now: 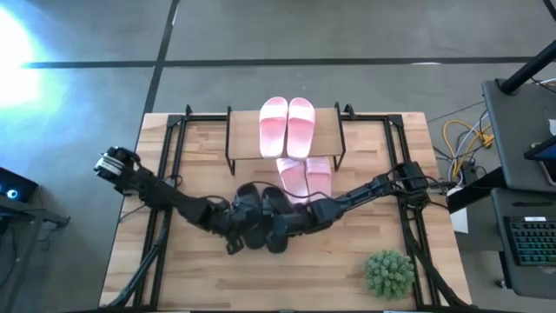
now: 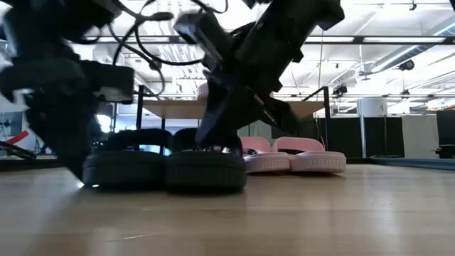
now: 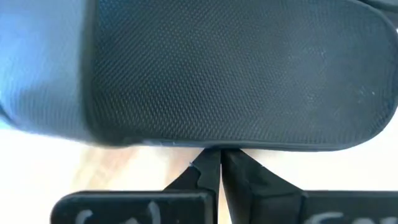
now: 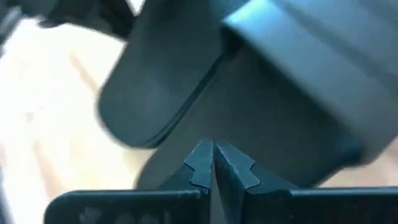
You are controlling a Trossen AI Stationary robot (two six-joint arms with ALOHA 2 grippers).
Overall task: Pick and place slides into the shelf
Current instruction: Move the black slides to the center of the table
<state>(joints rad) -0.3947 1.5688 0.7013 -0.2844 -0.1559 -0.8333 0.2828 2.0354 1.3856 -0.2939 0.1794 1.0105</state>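
Note:
Two black slides (image 1: 261,213) lie side by side on the table's middle, soles down (image 2: 124,169) (image 2: 206,169). My left gripper (image 1: 233,229) is shut at the left slide's outer side (image 3: 219,155). My right gripper (image 1: 291,222) is shut, slanting down onto the right black slide (image 4: 212,149). Two pink slides (image 1: 287,124) rest on the shelf's top board (image 1: 239,130). Another pink pair (image 1: 304,174) lies on the table at the shelf's near side, also seen in the low view (image 2: 295,158). My left gripper meets the left black slide's textured outer edge (image 3: 217,144) with its shut fingertips, slanting down from the table's left. The slide lies flat on the table. My right gripper sets its shut fingertips against the right black slide's smooth surface (image 4: 249,124), slanting down from the table's right. That slide also rests on the table.
A green plant ball (image 1: 388,273) sits near the table's front right corner. Black metal frame rails (image 1: 165,174) run along both sides of the tabletop. Bare wood (image 1: 287,278) lies between the black slides and the near edge.

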